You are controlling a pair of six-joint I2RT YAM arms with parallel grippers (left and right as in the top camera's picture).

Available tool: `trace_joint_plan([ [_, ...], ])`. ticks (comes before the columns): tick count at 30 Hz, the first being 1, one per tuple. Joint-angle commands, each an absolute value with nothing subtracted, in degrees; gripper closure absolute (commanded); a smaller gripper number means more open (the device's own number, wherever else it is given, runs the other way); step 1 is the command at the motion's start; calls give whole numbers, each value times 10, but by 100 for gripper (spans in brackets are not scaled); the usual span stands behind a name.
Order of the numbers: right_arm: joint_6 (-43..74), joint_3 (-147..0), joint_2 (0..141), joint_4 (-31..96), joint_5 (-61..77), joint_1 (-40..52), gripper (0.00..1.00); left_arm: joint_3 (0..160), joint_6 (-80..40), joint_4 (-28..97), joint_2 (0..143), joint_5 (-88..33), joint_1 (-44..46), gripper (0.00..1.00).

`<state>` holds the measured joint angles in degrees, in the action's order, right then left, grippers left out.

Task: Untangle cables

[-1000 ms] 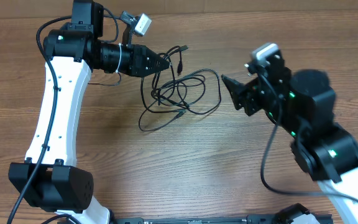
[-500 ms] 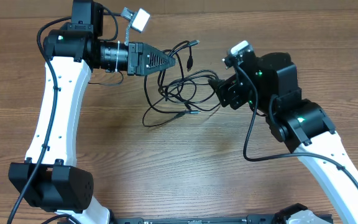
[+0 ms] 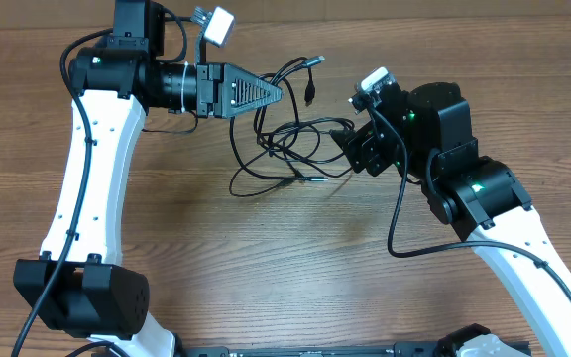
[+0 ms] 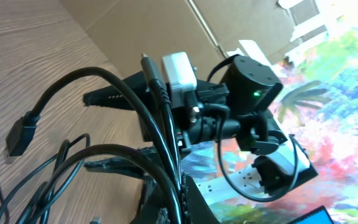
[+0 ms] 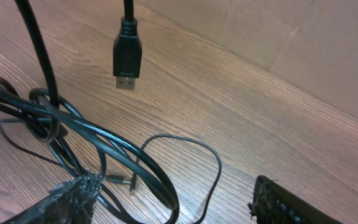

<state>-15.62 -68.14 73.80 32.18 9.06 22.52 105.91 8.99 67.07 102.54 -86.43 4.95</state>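
Right wrist: cables [image 5: 47, 121], black plug [image 5: 127, 56] with illegible lettering.

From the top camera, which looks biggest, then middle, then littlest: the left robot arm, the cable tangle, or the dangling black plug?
1. the left robot arm, by far the biggest.
2. the cable tangle, spread between both arms.
3. the dangling black plug, tiny though lifted nearer the camera.

Wood-grain table [image 3: 295, 268]; brown cardboard panel [image 5: 291, 31] behind; colourful backdrop [image 4: 347, 87], maybe painted mural
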Motion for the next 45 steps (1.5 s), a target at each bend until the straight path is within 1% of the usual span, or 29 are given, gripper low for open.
trace_joint_plan([
  [1, -166, -687, 738, 318, 95, 224, 28, 1067, 87, 668, 1005, -906, 53, 96],
  [6, -166, -687, 739, 315, 95, 224, 44, 1067, 85, 669, 1005, -906, 55, 96],
  [9, -166, -687, 745, 311, 96, 224, 48, 1067, 86, 668, 1005, -906, 61, 96],
  [12, -166, -687, 758, 308, 95, 224, 48, 1067, 86, 668, 1005, -905, 66, 96],
  [15, -166, -687, 769, 307, 98, 224, 56, 1067, 86, 668, 1005, -905, 68, 96],
  [18, -166, -687, 773, 301, 106, 224, 70, 1067, 86, 668, 1005, -905, 68, 95],
  [19, -166, -687, 773, 299, 106, 224, 78, 1067, 86, 668, 1005, -905, 68, 96],
  [20, -166, -687, 773, 297, 106, 224, 89, 1067, 86, 668, 1005, -905, 68, 96],
  [21, -166, -687, 773, 295, 106, 224, 96, 1067, 86, 668, 1005, -902, 68, 96],
  [28, -155, -687, 772, 292, 105, 224, 96, 1067, 86, 669, 1005, -870, 68, 96],
  [32, -123, -687, 766, 289, 103, 224, 96, 1067, 85, 669, 1005, -811, 68, 96],
  [36, -96, -688, 748, 288, 99, 224, 96, 1067, 82, 679, 1005, -703, 68, 96],
  [38, -84, -688, 735, 288, 87, 224, 96, 1067, 65, 688, 1005, -629, 68, 96],
  [40, -72, -688, 711, 288, 60, 224, 96, 1067, 30, 693, 1005, -522, 68, 96],
  [43, -72, -688, 675, 283, 49, 224, 96, 1067, -19, 697, 1005, -411, 68, 96],
  [45, -72, -688, 656, 276, 49, 224, 96, 1067, -32, 701, 1005, -376, 68, 96],
])
